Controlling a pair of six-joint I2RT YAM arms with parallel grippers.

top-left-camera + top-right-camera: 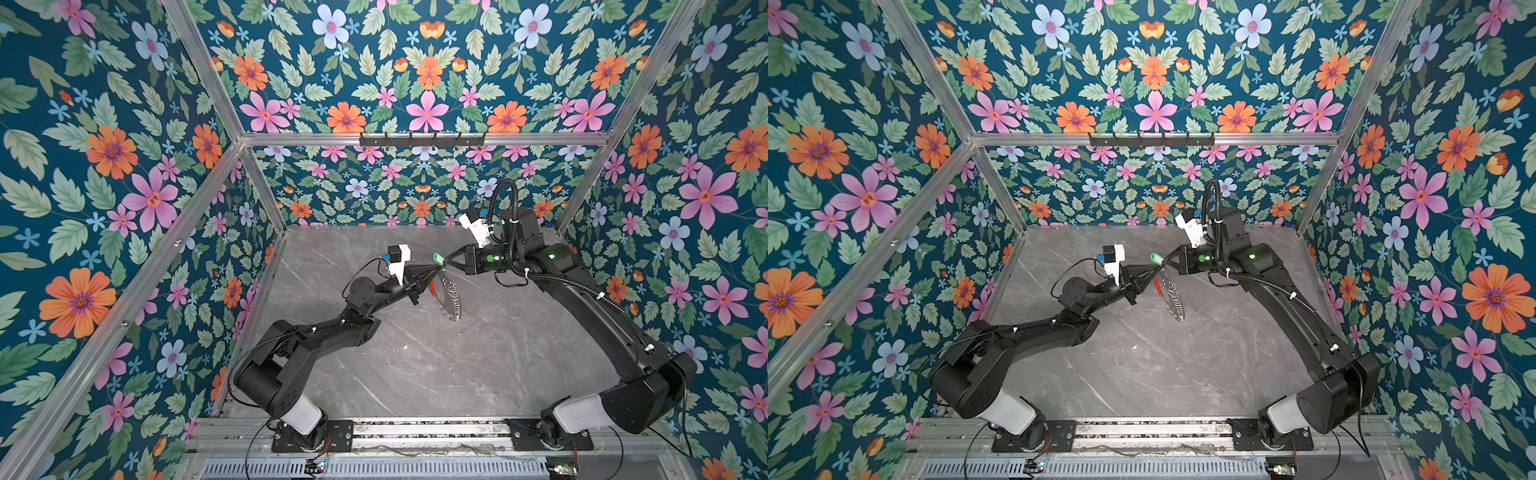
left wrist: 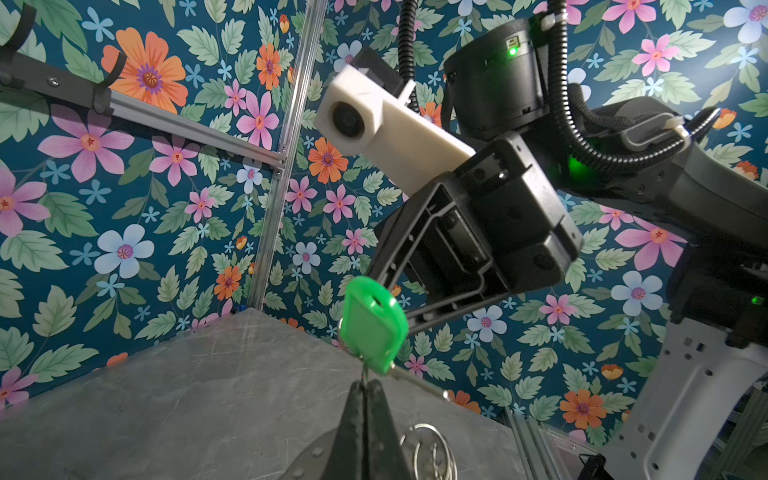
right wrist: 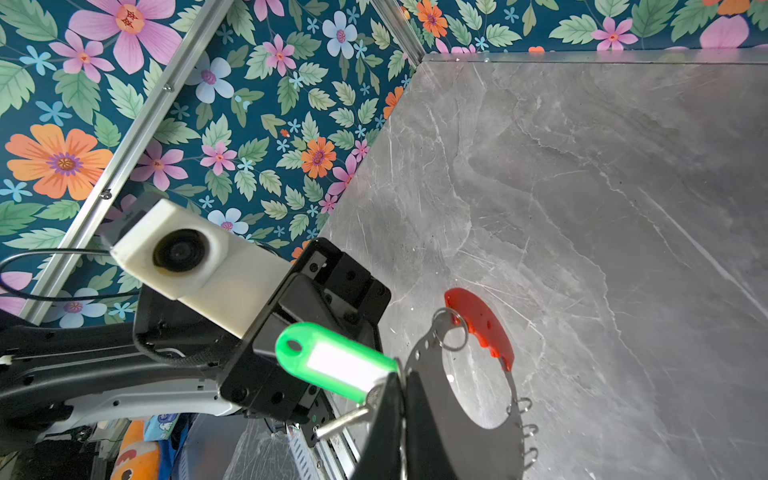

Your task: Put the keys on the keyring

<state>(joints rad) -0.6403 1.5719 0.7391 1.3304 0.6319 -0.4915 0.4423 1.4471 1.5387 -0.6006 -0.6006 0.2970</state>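
The key (image 1: 438, 258) (image 1: 1157, 258) has a bright green head (image 3: 332, 361) and a short silver blade (image 3: 343, 424). It is held in the air above the table. My right gripper (image 1: 446, 262) (image 3: 398, 376) is shut at the base of the green head. The keyring (image 1: 452, 299) (image 1: 1173, 297) hangs just below; it is a grey hoop (image 3: 426, 365) with a red segment (image 3: 478, 324) and silver loops. My left gripper (image 1: 437, 270) (image 2: 365, 384) is shut on the hoop's thin upper edge, tip to tip with the right gripper. The green head (image 2: 372, 324) sits right above the left fingertips.
The grey marble table (image 1: 415, 365) lies below both arms, walled by floral panels and aluminium posts. A black hook rail (image 1: 422, 140) runs along the back wall, well above the grippers. The two arm bases stand on the front rail.
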